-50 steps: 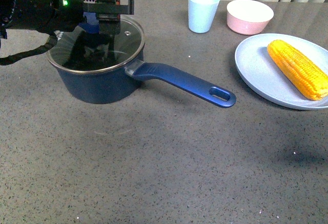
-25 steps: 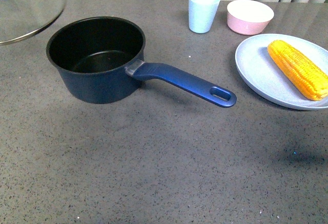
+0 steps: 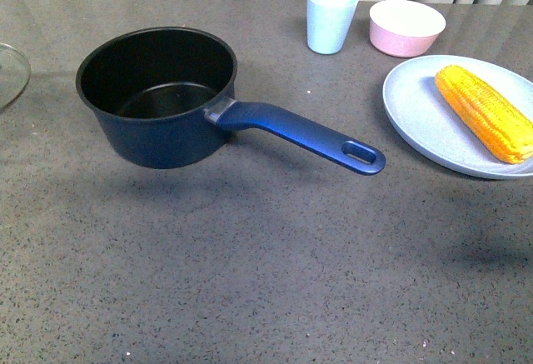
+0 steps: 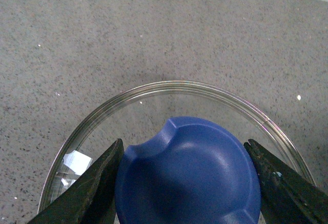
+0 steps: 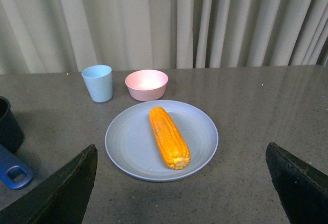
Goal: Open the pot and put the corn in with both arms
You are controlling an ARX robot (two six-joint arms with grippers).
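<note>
The dark blue pot (image 3: 158,97) stands uncovered at the left of the table, its black inside bare and its long handle (image 3: 304,133) pointing right. Its glass lid (image 3: 10,72) shows only as a rim at the far left edge. In the left wrist view my left gripper (image 4: 187,183) is shut on the lid's blue knob (image 4: 187,175), above the table surface. The corn (image 3: 483,112) lies on a pale blue plate (image 3: 416,106) at the right. In the right wrist view my right gripper (image 5: 182,183) is open and empty, some way short of the corn (image 5: 169,137). Neither arm shows in the front view.
A light blue cup (image 3: 331,18) and a small pink bowl (image 3: 405,27) stand at the back, between pot and plate. A curtain hangs behind the table. The pot's handle end (image 5: 13,172) shows at the edge of the right wrist view.
The left gripper lifted the lid off the pot and carried it left, almost out of the front view. The pot now stands open. Corn, plate, cup and bowl have not moved.
</note>
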